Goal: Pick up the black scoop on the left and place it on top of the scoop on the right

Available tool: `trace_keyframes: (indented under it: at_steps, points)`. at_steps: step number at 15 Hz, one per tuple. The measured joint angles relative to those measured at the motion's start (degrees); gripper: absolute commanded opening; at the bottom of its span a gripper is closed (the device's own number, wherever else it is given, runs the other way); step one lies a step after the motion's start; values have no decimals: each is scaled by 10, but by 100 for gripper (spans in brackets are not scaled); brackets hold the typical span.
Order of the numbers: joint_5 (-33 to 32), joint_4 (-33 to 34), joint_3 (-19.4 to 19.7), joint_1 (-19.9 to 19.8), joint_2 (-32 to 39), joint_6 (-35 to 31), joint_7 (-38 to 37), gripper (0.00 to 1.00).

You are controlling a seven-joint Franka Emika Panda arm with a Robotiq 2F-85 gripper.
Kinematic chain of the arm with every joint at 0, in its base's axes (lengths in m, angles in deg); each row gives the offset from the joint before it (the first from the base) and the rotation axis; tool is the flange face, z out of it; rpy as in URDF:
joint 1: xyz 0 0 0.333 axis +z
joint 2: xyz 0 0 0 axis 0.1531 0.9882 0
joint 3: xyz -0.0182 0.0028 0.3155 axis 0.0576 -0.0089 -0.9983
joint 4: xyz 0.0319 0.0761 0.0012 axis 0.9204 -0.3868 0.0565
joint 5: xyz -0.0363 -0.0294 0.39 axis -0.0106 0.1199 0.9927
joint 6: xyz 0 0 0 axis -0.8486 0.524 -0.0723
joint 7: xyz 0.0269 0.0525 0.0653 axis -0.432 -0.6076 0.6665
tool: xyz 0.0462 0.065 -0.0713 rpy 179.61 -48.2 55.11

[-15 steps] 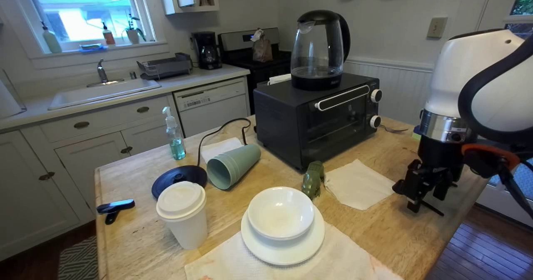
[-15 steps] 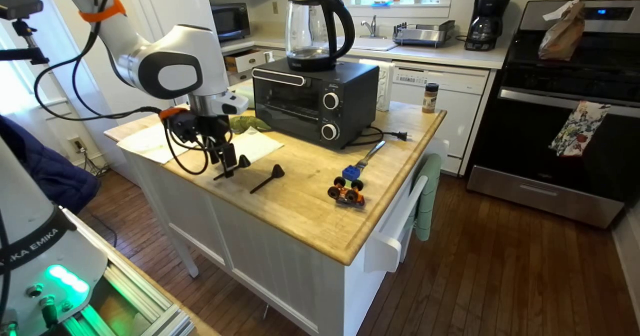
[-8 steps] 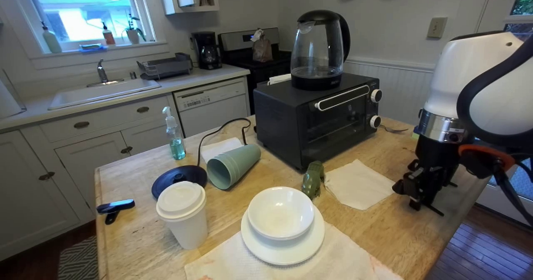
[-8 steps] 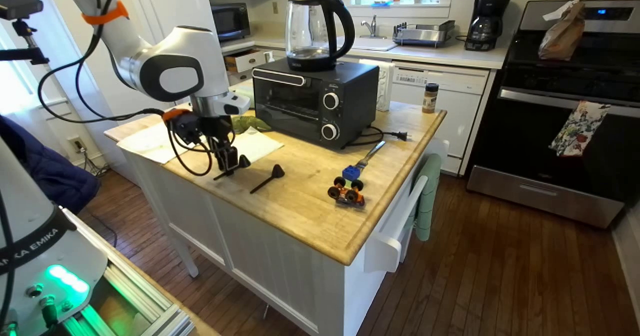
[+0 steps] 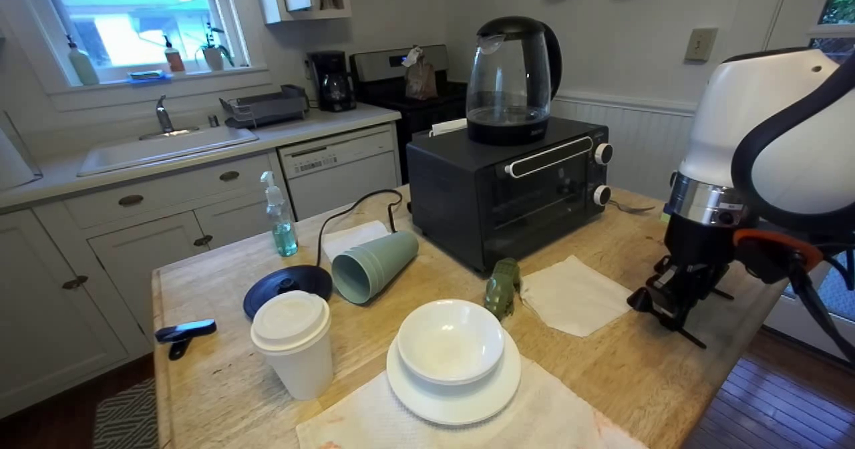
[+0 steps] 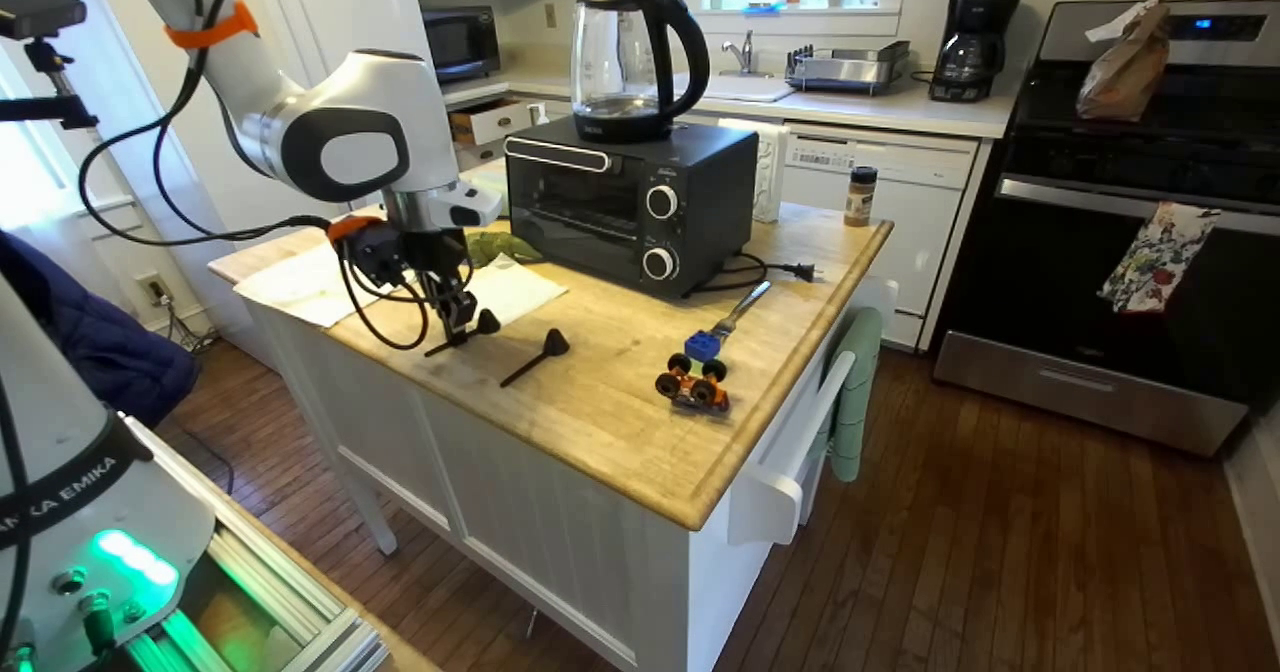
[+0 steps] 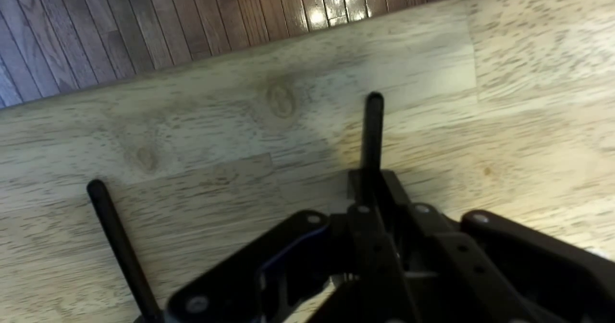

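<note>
Left black scoop [image 6: 488, 322]: it sat low at the wooden tabletop [image 6: 620, 422], its bowl near the white napkin [image 6: 515, 292]; from where I stood I couldn't tell whether it had left the wood.
Gripper [image 7: 373, 181]: it was pinching that scoop by the handle [image 7: 374, 126], whose end stuck out past the tips.
Right black scoop [image 6: 553, 343]: it lay near by on the wood, apart from the gripper, with nothing on top.
Done: the grasp, I judged.
Left to do: a lift, a short carry, a lowering onto the other scoop and a release all remained.
Progress: it looked short of halfway to me.
</note>
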State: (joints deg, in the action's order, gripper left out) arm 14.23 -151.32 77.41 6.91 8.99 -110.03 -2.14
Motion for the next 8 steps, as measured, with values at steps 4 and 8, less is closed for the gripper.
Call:
trace_keyframes:
  at_steps: [4,8]
  points:
    - [-19,2,9,0,-1,0,-2,2]
    - [-51,8,33,-4,-26,7,-2,2]
